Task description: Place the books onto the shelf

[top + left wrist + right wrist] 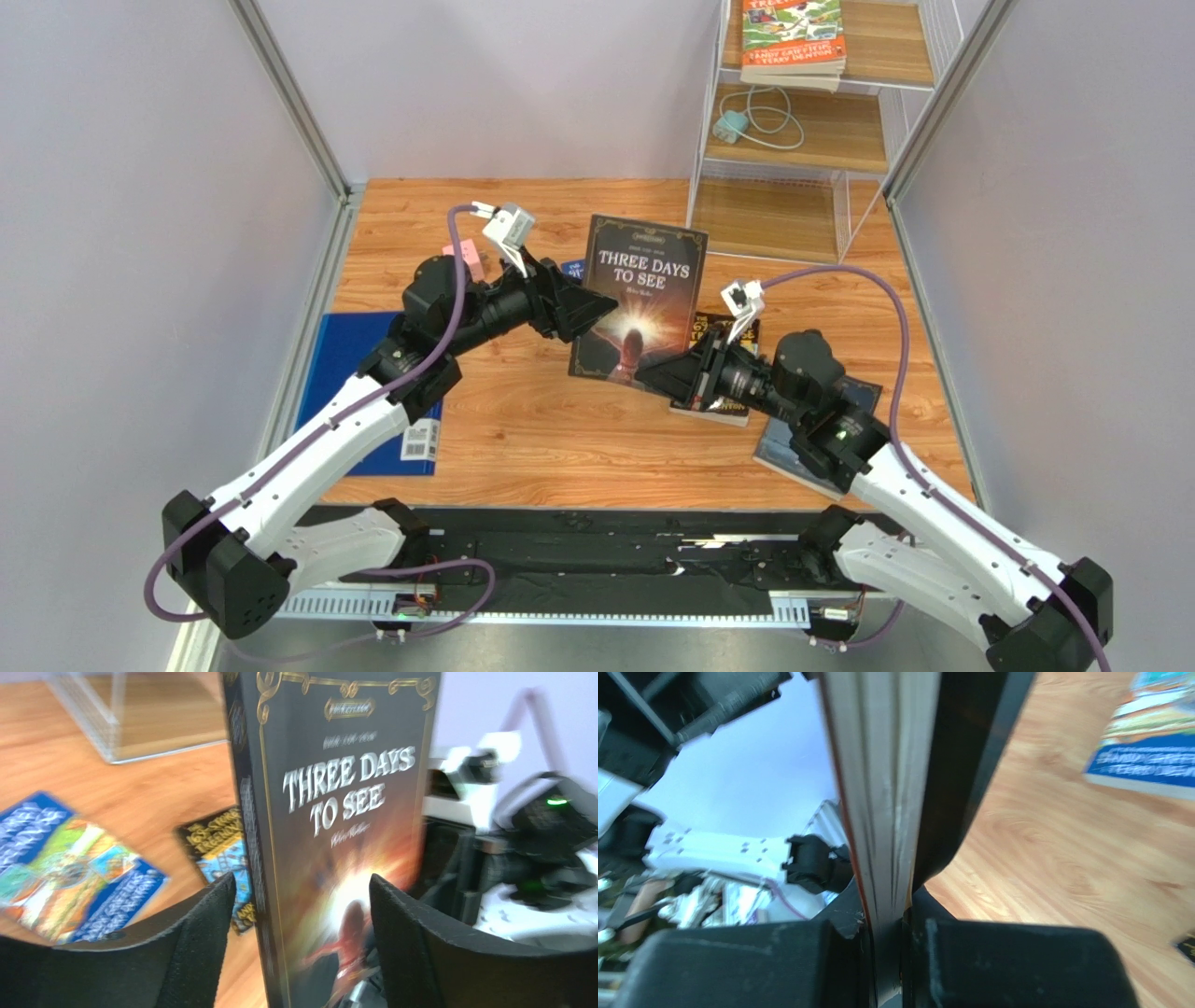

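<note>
**Top external view: one book aloft, most of the shelving not yet done**

At the far left we see the blue folder lying flat at the counter edge; it is no part of the job. Next comes the left pincer. Its wrist view shows the fingers spread wide on either side of "Three Days to See" without clamping it. The book stands upright above mid-counter, cover toward us. From its right, the right pincer is closed on the book's lower page edge, so we judge that it alone carries the book.

By the right arm a dark cartoon paperback and a dark blue book lie flat on the counter. At the far right stands the shelf, with one colourful cover on its top tier and a cable on the middle one. We judge the task to be at an early stage: the held book and those on the counter have yet to go up.
</note>
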Controlling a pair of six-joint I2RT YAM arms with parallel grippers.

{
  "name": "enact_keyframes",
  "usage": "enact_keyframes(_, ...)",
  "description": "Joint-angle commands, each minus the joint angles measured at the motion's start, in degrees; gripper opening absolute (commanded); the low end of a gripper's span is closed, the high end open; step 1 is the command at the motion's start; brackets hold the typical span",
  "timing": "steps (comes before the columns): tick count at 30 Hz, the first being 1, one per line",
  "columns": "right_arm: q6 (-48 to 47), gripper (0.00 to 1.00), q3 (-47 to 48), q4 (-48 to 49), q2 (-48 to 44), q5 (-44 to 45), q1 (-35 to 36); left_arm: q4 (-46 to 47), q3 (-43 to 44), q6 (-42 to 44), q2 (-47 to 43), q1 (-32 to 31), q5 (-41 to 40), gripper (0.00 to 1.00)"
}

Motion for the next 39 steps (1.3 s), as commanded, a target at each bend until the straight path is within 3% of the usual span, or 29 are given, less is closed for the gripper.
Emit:
enact_keyframes(1,-8.55,0.00,17.98,-18.65,2.54,9.01,-0.61,-7.78,0.25,4.19,-2.99,0.10,-12.17,0.86)
enact_keyframes(6,-15.85,0.00,43.52,-34.33,11.33,9.19,-3.86,-8.41,-8.09,5.33,-6.95,0.10,-15.08,0.90)
enact_keyframes(12,-21.04,0.00,70.18,-50.60,26.09,7.27,-9.83,-6.92,-16.36,5.16,-8.01,0.19,-11.75,0.91)
enact_keyframes(17,-17.45,0.00,88.49,-55.45,36.38,-6.79,-21.69,-4.62,-20.58,4.81,-5.38,0.10,-7.52,0.91)
enact_keyframes(24,-9.10,0.00,98.43,-50.20,48.42,-24.62,-36.02,1.08,-26.65,5.95,-4.85,-0.25,-6.91,0.91)
enact_keyframes(28,2.90,0.00,103.00,-41.77,56.85,-35.69,-42.96,4.24,-30.16,5.95,-3.01,-0.34,-5.33,0.91)
enact_keyframes(33,17.43,0.00,103.27,-23.87,61.62,-40.55,-46.75,10.04,-33.42,4.72,1.12,-0.86,-4.36,0.91)
enact_keyframes(39,32.19,0.00,109.24,-13.19,68.47,-43.89,-48.78,12.78,-33.60,4.02,5.16,-1.21,-2.51,0.89)
